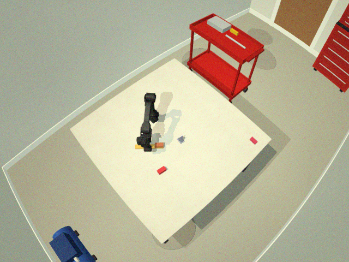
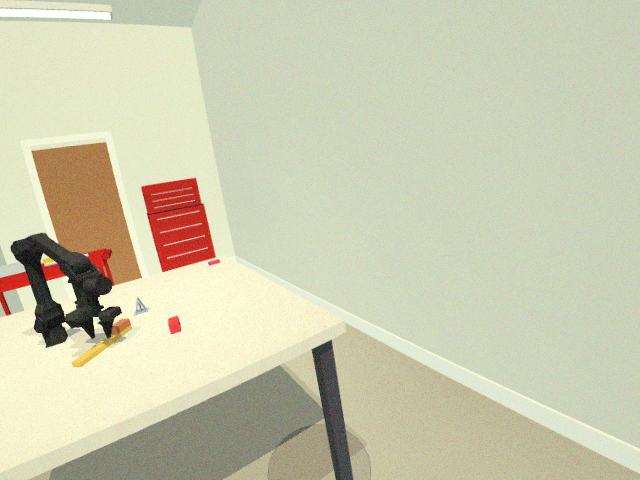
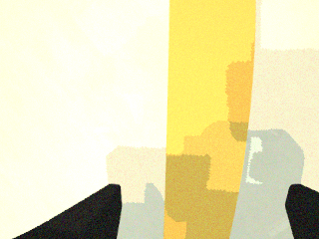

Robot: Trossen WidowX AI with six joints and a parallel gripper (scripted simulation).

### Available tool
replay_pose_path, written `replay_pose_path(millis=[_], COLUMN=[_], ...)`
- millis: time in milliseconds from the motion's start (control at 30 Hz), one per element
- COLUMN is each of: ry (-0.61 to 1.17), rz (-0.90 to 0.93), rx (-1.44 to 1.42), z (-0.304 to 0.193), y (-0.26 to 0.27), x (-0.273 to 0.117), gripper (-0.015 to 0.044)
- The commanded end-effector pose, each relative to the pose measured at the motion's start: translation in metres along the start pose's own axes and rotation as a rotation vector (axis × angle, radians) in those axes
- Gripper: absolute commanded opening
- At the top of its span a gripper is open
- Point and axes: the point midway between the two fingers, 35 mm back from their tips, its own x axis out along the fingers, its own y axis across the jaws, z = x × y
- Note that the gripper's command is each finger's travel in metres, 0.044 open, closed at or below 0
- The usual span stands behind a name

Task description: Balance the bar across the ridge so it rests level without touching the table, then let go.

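and here's the gripper (image 1: pixel 147 148) (image 2: pixel 100 337) (image 3: pixel 207 197) over the middle stretch of the yellow bar (image 1: pixel 138 147) (image 2: pixel 90 355) (image 3: pixel 211 40), released, holding nothing; the bar lies on the table (image 1: pixel 197 183) (image 2: pixel 248 320), orange block (image 1: pixel 159 144) (image 2: pixel 121 326) on its far right end in the exterior view, and the little grey ridge (image 1: pixel 180 139) (image 2: pixel 140 306) stands apart beyond that end; the danger now, i'd say, is a grip at plain mid-length, because that block probably makes its end heavier, so the bar could dip or twist on the lift and tip off the ridge once let go; a low swing could knock the ridge too; the wrist view shows the bar running between the spread fingers, a gap on both sides, which the top view hides under the arm; but only the top and exterior views show the block and the ridge
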Motion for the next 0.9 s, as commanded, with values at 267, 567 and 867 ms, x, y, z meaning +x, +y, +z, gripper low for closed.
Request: replay_pose_path(millis=[267, 567, 867], ry=[0.006, 0.006, 0.006], rz=[0.000, 0.000, 0.000], rx=[0.006, 0.006, 0.006], z=[-0.001, -0.001, -0.001], y=[0.000, -0.001, -0.001], x=[0.018, 0.029, 0.029], gripper=[0.0315, 0.0315, 0.0315])
